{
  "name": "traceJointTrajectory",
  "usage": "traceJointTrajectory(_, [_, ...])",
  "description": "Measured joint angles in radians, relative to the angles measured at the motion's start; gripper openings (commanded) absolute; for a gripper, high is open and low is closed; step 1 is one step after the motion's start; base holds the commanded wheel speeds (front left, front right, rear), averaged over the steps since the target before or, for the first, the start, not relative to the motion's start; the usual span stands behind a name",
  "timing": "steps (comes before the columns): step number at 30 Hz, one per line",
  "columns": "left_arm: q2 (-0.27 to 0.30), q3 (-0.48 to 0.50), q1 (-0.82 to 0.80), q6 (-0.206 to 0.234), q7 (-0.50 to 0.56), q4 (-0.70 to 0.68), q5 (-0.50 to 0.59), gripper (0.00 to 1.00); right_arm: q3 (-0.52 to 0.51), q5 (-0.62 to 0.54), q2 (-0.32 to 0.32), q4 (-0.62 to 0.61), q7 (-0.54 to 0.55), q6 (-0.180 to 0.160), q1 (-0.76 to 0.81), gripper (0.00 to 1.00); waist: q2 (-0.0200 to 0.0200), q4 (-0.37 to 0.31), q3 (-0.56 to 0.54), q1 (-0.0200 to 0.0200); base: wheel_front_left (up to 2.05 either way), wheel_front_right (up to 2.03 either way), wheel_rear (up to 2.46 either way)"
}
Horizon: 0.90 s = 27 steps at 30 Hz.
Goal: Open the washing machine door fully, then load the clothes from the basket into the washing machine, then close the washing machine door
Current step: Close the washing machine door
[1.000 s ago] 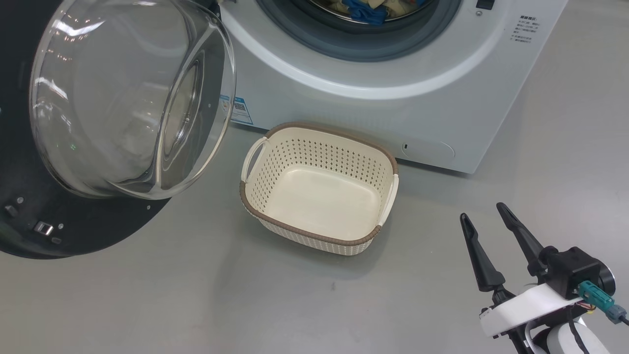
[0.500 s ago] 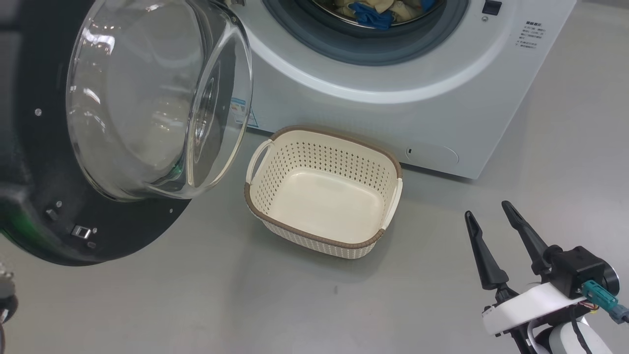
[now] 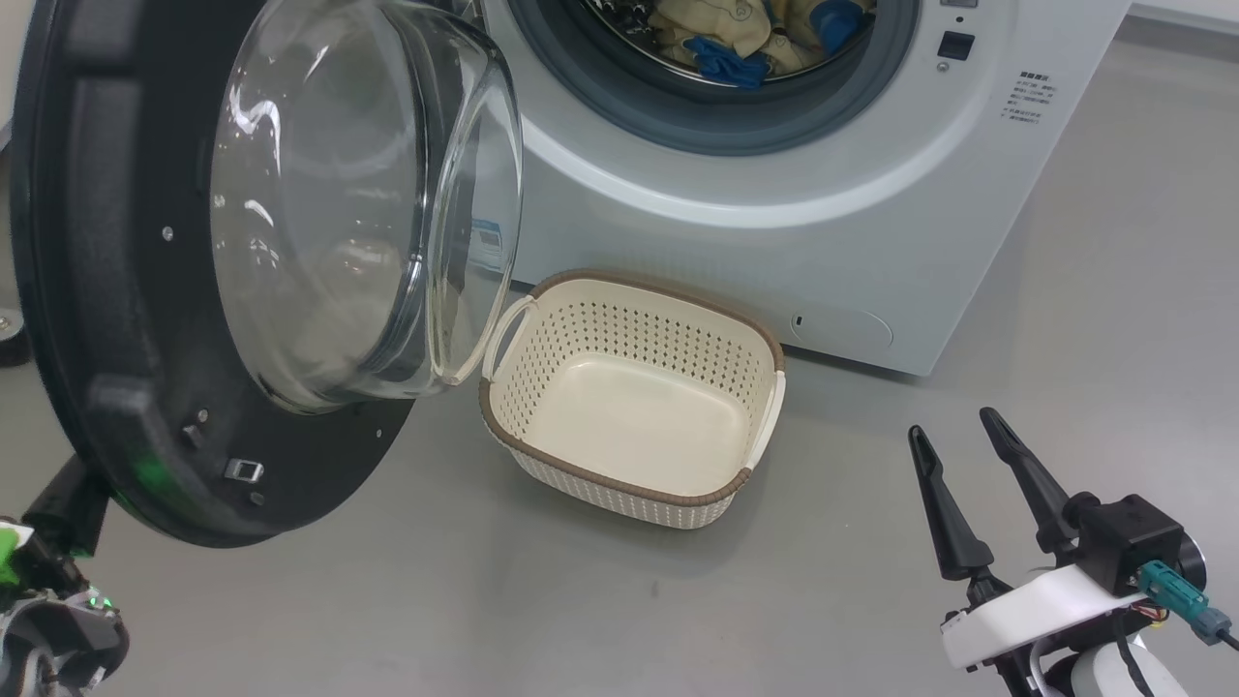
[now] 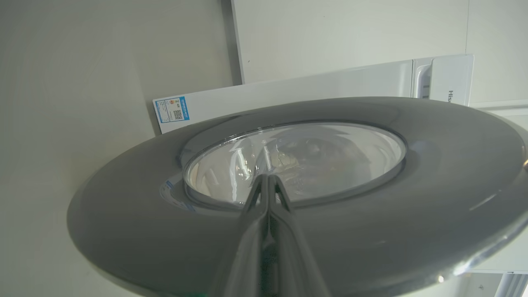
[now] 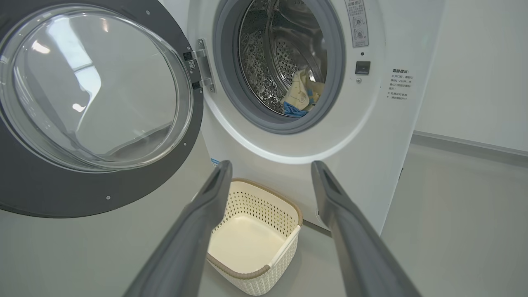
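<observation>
Finds the clothes (image 3: 736, 29) in the washing machine (image 3: 678, 223) drum, at 12 o'clock from the emptied basket (image 3: 629, 324). Shows the washing machine door (image 3: 116, 290) half swung at 9 o'clock, with the left pincer (image 4: 268, 181) pressed together close on its outer face. Leaves the right pincer (image 3: 951, 423) spread at 4 o'clock, well apart; probably calls for a left-arm push toward 2 o'clock.

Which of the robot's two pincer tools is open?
The right tool: its two dark fingers stand well apart, holding nothing. The left tool, by the washing machine door, has its fingers pressed together.
</observation>
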Motion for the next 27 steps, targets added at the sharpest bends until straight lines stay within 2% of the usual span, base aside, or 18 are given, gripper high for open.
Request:
traceJointTrajectory(16, [-0.009,-0.078,0.065,-0.009,0.149,-0.228,0.0,0.0,0.012,0.001,0.023,0.007,-0.006,-0.001,0.001,1.0,0.0,-0.061,-0.025,0.0,0.0,0.0,0.0])
traceJointTrajectory(27, [-0.006,-0.111,0.097,-0.009,0.222,-0.369,-0.008,0.0,0.019,0.001,0.043,0.006,-0.014,-0.001,-0.002,1.0,0.0,-0.133,-0.011,0.0,0.0,0.0,0.0])
